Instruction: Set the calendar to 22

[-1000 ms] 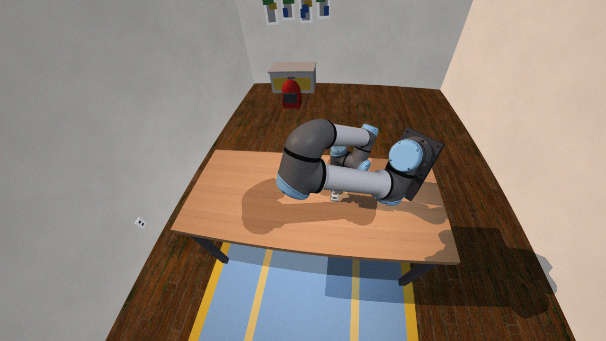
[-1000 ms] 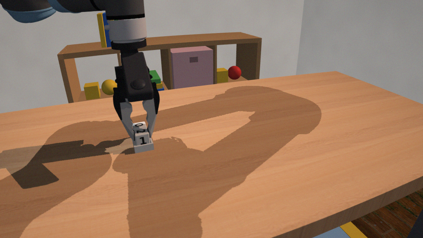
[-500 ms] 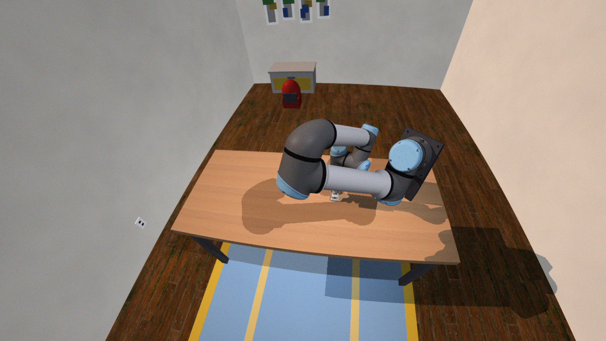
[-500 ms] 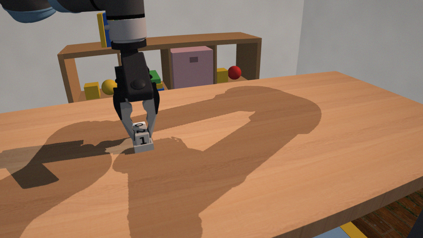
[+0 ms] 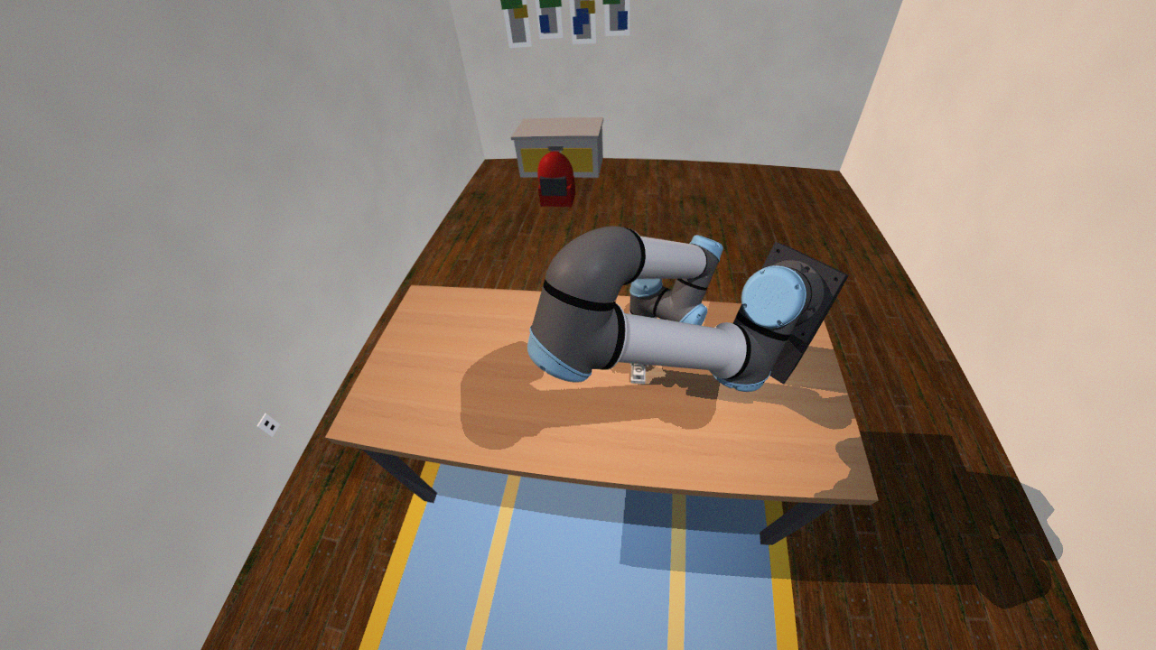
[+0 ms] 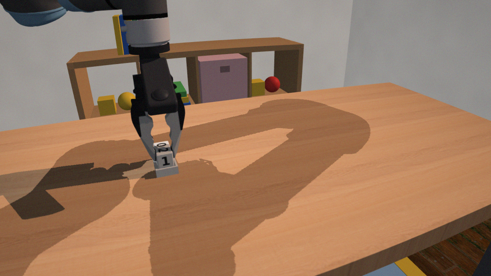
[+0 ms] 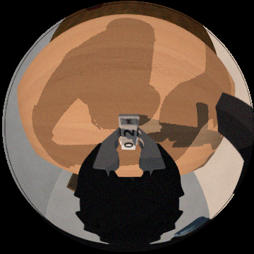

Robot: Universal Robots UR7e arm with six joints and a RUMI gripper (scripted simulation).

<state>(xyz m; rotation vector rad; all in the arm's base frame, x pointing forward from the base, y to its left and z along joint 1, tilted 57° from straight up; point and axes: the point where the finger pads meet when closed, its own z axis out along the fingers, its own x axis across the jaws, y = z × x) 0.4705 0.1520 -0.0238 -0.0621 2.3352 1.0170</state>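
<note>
Two cubes stand one behind the other, seen from across the tabletop (image 5: 485, 403) (image 6: 343, 192) (image 7: 176, 60). Starting left, beyond its far edge, a yellow block (image 6: 106, 105) and a yellow ball (image 6: 126, 101) sit on a wooden shelf unit (image 6: 236, 44). Next comes my gripper (image 6: 163, 156) (image 7: 128, 128), pointing down, its fingers pinching the front cube (image 5: 638, 373) (image 6: 165, 160) (image 7: 129, 130), which shows 2 on top and 1 in front. The rear cube (image 6: 161, 143) (image 7: 128, 144) shows 0 on top. The small grey tray (image 5: 638, 381) (image 6: 167, 170) (image 7: 128, 116) is on the table, in from all four edges; I cannot tell whether both cubes sit flat in it. Rightward, past the far edge, are a pink box (image 6: 223, 80) and a red ball (image 6: 272, 84).

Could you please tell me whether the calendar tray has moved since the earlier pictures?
No, the calendar tray has not visibly moved; in the exterior view it keeps its place relative to the wooden shelf unit.
</note>
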